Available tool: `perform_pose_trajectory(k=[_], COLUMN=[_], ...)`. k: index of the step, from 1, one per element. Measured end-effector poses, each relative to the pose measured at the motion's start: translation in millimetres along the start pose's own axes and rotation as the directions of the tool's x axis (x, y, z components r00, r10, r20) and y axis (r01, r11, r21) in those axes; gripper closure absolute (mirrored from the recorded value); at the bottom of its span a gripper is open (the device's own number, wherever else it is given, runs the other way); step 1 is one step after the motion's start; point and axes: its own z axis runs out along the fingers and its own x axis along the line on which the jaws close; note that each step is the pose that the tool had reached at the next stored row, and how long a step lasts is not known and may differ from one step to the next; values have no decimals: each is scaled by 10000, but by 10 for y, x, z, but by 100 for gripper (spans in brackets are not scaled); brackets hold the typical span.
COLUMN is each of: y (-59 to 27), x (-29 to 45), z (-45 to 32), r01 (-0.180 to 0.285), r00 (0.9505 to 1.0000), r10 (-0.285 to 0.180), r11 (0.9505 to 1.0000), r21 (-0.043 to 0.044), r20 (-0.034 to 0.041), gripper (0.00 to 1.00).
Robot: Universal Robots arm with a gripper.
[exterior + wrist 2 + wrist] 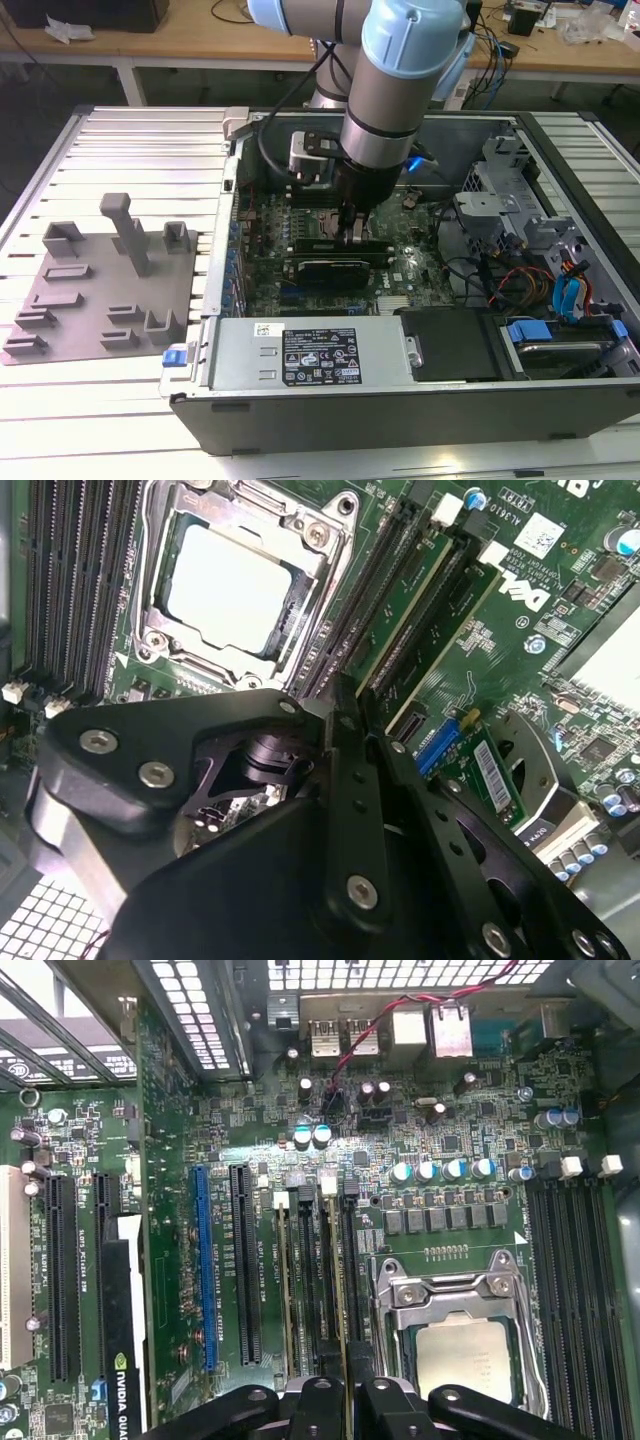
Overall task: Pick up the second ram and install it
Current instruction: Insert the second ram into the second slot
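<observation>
**Claw pinched on a memory stick at the motherboard slots**

Ribbed, pale metal counter (140, 150), slats running lengthwise, carrying an open dark computer case (560, 140) laid on its side. Beside it, toward the exterior view's left, a matte grey plastic holder tray (90, 290) with upright posts and low brackets.

Inside the case: second ram (345, 1290), long, narrow and thin. Seen edge-on in the first wrist view as a fine pale line. Seen in the second wrist view (415, 600) as a green board face with dark chips. Standing upright along one of the long black slots, just beside the square metal-framed processor socket (455, 1350). Another green stick (283, 1290) upright in a slot a little farther from the socket, parallel and apart.

Claw (346, 1400) of black, bolted, angular links. Fingers drawn together to a narrow slit, with the top edge of the second ram running straight into that slit and gripped there. Same pinch visible in the second wrist view (345, 705) and, from afar, under the grey-and-blue arm (350, 232).

Around it: green motherboard (450, 1140), densely textured with small round silver-topped capacitors, plus a blue expansion slot (205, 1260) among black ones. Smooth grey power supply box (310, 350) along the case's near wall.
</observation>
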Motion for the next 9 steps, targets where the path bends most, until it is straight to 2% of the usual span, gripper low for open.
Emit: perform_pose_trajectory(k=[5,6,7,9], y=[-1,-2,-2,0], x=[2,1,1,1], z=[16,18,18,5], r01=[2,3,3,1], r00=[10000,10000,10000,10000], r10=[-2,-3,-3,-1], r11=[10000,10000,10000,10000], r21=[-2,0,0,-1], r20=[-4,1,-1,-4], gripper=[89,88,81,81])
